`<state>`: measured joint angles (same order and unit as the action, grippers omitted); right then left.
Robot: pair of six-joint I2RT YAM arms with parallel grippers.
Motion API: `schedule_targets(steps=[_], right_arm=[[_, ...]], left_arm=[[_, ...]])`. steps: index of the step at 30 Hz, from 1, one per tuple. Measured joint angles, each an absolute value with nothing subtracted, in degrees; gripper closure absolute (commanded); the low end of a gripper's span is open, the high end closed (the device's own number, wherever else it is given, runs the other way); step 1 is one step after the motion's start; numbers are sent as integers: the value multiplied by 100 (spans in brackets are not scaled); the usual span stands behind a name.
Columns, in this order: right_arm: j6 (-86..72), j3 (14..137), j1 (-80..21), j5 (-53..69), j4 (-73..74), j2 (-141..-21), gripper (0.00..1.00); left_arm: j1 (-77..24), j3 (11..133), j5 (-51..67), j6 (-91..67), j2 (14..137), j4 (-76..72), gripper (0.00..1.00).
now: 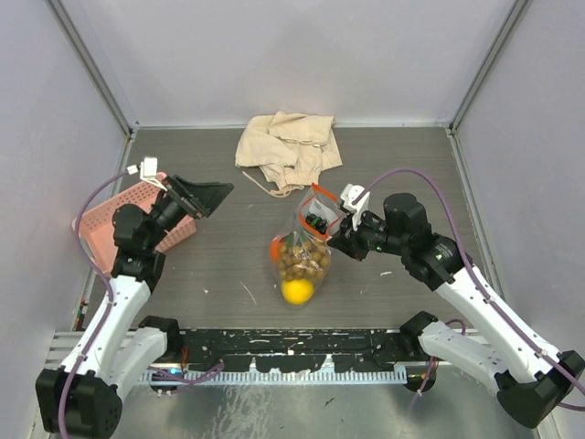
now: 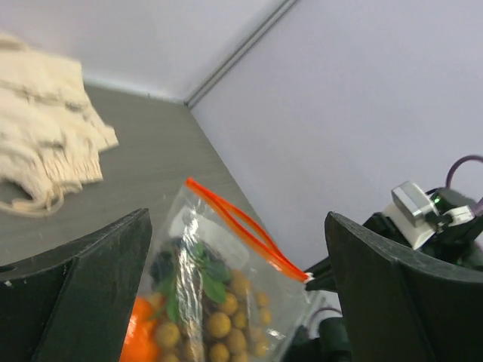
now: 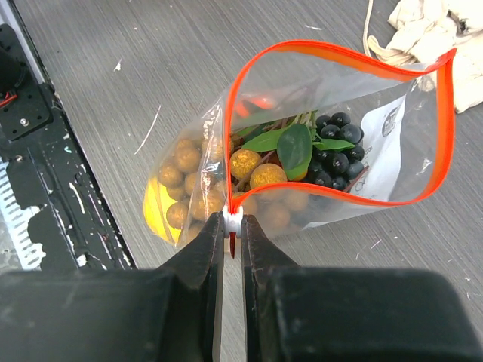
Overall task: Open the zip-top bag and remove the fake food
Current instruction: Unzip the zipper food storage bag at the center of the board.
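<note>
We see the zip-top bag [image 1: 304, 249] in the middle of the counter [image 1: 219, 270]. Its bottom seems to rest on the counter and its top is tipped up. The orange strip [image 3: 332, 50] at the top makes a wide loop, so we think the bag is open. That part of the job looks done.

Our right fingers [image 1: 331, 234] are pinched tight on the edge of the bag, right by the orange strip. They hold the mouth of the bag up.

Our left fingers [image 1: 208, 197] are spread wide and hold nothing. They are off to the left, well apart from the bag, near the pink basket [image 1: 114, 215]. They point toward the bag.

The fake food [image 1: 303, 261] is all inside the bag. We see brown berries with green leaves, dark grapes [image 3: 337, 154] and a yellow lemon [image 1: 296, 291] at the bottom. None of it lies out on the counter.

So the taking-out part is not yet done. We think the left fingers need to reach into the open bag and pull the food out. A beige cloth [image 1: 285, 146] lies at the far side, not touching the bag.
</note>
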<state>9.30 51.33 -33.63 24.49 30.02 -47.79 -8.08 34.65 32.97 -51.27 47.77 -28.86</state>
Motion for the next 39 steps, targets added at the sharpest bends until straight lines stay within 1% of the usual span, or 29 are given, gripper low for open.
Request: schedule_targets(steps=[3,7,10,14,17,19,23,30,33,39], right_arm=[[930,5151,-3363,2447,3000,-4925,99],[928,5227,-3363,2449,2991,-5011,99],[926,5251,-3363,2453,2956,-5028,99],[923,5251,-3363,2473,2947,-5028,99],[919,5251,-3363,2477,2928,-5028,98],[917,5251,-3363,2495,2902,-5028,99],[908,5251,-3363,2580,2827,-5063,98],[871,5304,-3363,2779,2738,-5258,98],[864,5310,-3363,2856,2727,-5266,98],[862,5312,-3363,2998,2657,-5371,98]], left_arm=[[-805,3293,3238,-5712,4724,-2484,2],[-808,3063,3367,-6589,5017,-2235,2],[-867,2958,3315,-6823,5017,-1625,2],[-1374,2941,2707,-6698,4410,-569,1],[-1870,2954,2128,-6576,3861,25,1],[-2095,2995,1778,-6473,3704,351,1],[-2440,3221,1100,-6248,3627,834,1],[-2906,3736,552,-6335,4084,1297,1],[-3186,4029,207,-6479,4206,1732,1],[-3612,5004,-519,-6729,4528,2851,0]])
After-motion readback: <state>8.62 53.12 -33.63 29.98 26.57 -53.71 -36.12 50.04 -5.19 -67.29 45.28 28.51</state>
